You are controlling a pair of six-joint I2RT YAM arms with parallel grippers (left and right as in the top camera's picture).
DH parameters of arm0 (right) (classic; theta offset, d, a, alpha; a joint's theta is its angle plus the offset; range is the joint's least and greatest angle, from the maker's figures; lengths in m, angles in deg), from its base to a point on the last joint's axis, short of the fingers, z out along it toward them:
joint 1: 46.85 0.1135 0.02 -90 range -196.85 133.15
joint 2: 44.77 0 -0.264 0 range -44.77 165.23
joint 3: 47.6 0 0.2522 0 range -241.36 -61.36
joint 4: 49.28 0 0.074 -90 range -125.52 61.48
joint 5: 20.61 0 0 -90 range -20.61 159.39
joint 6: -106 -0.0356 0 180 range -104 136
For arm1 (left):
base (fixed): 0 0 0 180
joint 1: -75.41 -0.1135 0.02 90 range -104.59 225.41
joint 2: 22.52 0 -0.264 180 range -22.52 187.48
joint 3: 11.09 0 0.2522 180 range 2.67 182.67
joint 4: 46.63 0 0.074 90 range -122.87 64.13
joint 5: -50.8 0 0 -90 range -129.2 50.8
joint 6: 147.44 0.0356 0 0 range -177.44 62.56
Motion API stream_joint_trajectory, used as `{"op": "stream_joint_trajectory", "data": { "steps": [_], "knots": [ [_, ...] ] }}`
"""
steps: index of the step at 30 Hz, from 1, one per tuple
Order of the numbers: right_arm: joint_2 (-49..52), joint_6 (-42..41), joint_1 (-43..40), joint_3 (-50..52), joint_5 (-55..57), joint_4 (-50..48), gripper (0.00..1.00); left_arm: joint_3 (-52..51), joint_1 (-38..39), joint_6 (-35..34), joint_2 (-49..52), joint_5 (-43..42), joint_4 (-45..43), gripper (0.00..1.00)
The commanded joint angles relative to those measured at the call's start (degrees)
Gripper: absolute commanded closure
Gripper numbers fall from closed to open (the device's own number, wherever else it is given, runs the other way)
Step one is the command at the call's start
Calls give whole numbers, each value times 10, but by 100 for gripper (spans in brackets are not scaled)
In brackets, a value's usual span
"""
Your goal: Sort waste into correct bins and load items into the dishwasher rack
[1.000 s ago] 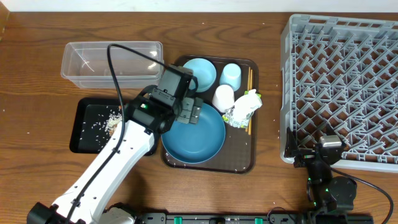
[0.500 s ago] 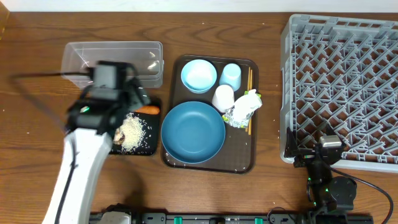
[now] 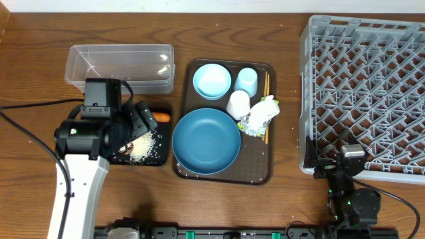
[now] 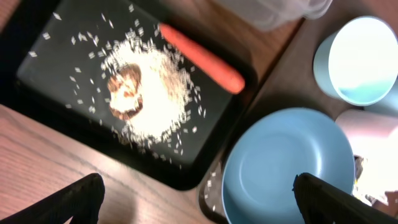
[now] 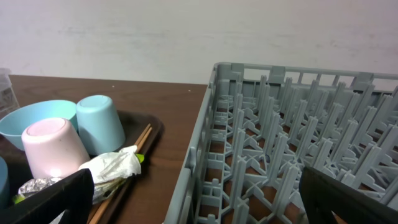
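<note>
Left end effector (image 4: 199, 206) hangs released, gripping nothing, over the black tray (image 4: 186, 177); just ahead of it white rice (image 4: 158, 99) surrounds a brown lump (image 4: 126, 93), with the carrot (image 4: 202, 57) lying beyond them; the large blue bowl (image 4: 286, 168) sits ahead to its right on the serving tray (image 4: 283, 87); right end effector (image 5: 199, 208) is likewise spread and empty, low over the counter (image 5: 174, 112), the dishwasher rack (image 5: 280, 143) ahead right, the crumpled wrapper (image 5: 115, 165) touching the chopsticks (image 5: 140, 140) ahead left

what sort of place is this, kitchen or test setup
Probably a robot test bench staged as a dish-clearing station: a grey dishwasher rack and a serving tray of dishes sit on a wooden table, with a robot arm over it.
</note>
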Motion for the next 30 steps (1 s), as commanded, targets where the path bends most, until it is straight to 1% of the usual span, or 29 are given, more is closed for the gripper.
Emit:
{"op": "stream_joint_trajectory", "data": {
  "steps": [1, 6, 8, 10, 12, 14, 15, 16, 19, 21, 23, 25, 26, 28, 30],
  "knots": [
    [-3, -6, -4, 1, 3, 2, 1, 4, -2, -5, 15, -23, 8, 2],
    [-3, -7, -4, 1, 1, 2, 1, 4, -2, -5, 28, -23, 7, 2],
    [-3, -33, -4, 1, -46, -15, 1, 4, -2, -8, 31, -24, 7, 2],
    [-3, -100, -4, 1, -134, -52, 1, 4, -2, -20, 32, -24, 7, 2],
    [-3, -199, -4, 1, -249, -96, 1, 4, -2, -27, 32, -27, 7, 2],
    [-3, -294, -4, 1, -363, -114, 1, 4, -2, -37, 32, -28, -3, 2],
    [-3, -329, -4, 1, -386, -119, 1, 4, -2, -37, 32, -26, -18, 2],
    [-3, -371, -4, 1, -386, -132, 1, 4, -4, -38, 32, -24, -34, 2],
    [-3, -440, -4, 1, -376, -144, 1, 4, -16, -63, 32, -24, -63, 2],
    [-3, -452, -4, 1, -382, -173, 1, 4, -33, -72, 32, -26, -68, 2],
    [-3, -461, -4, 0, -405, -230, 1, 4, -60, -72, 32, -42, -71, 2],
    [-3, -461, -4, -3, -414, -258, 1, 5, -98, -73, 33, -88, -74, 2],
    [-3, -461, -4, -9, -414, -257, 1, 5, -116, -69, 34, -114, -76, 2],
    [2, -456, -4, -26, -414, -255, 1, 5, -156, -43, 38, -170, -85, 2],
    [17, -447, -4, -47, -413, -254, 1, 5, -194, -21, 43, -204, -87, 2]
  ]
}}
